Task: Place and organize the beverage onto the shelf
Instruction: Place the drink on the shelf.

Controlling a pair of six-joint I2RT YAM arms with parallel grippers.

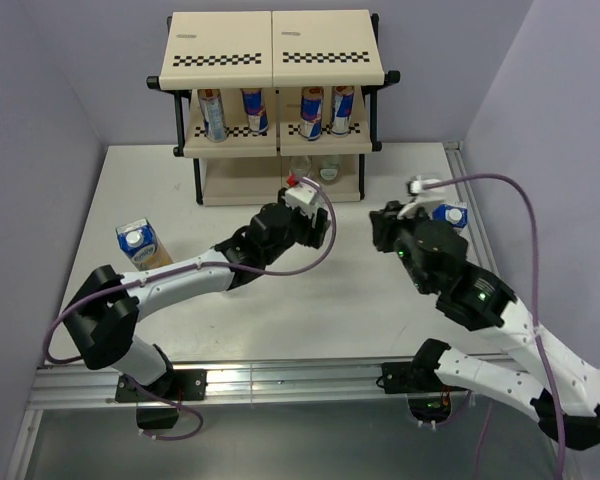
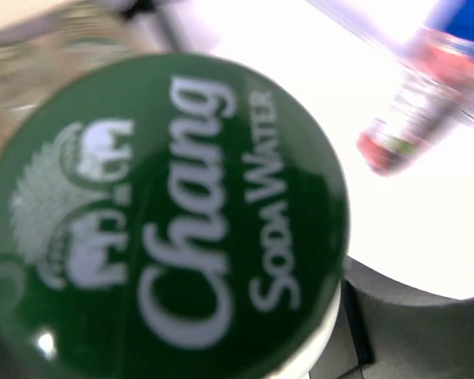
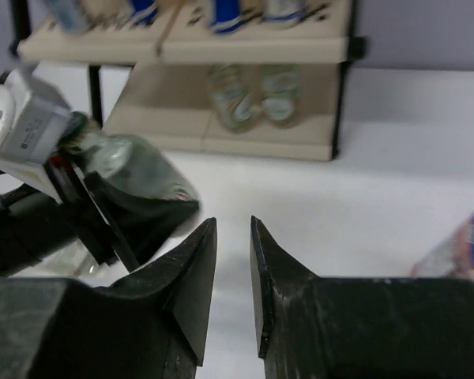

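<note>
My left gripper (image 1: 302, 212) is shut on a small clear bottle; its green cap (image 2: 166, 213) fills the left wrist view. In the right wrist view this bottle (image 3: 134, 170) hangs tilted in front of the shelf (image 1: 272, 60). Four slim cans (image 1: 255, 110) stand on the shelf's middle tier and two bottles (image 1: 315, 167) on the bottom tier, right half. A blue-topped carton (image 1: 138, 243) stands at the left. The other carton (image 1: 450, 213) stands beside my right arm. My right gripper (image 1: 383, 222) is empty, its fingertips (image 3: 205, 237) a narrow gap apart.
The shelf's top tier is bare. Purple walls close in the table (image 1: 310, 320) on the left, back and right. A metal rail (image 1: 280, 375) runs along the near edge by the arm bases.
</note>
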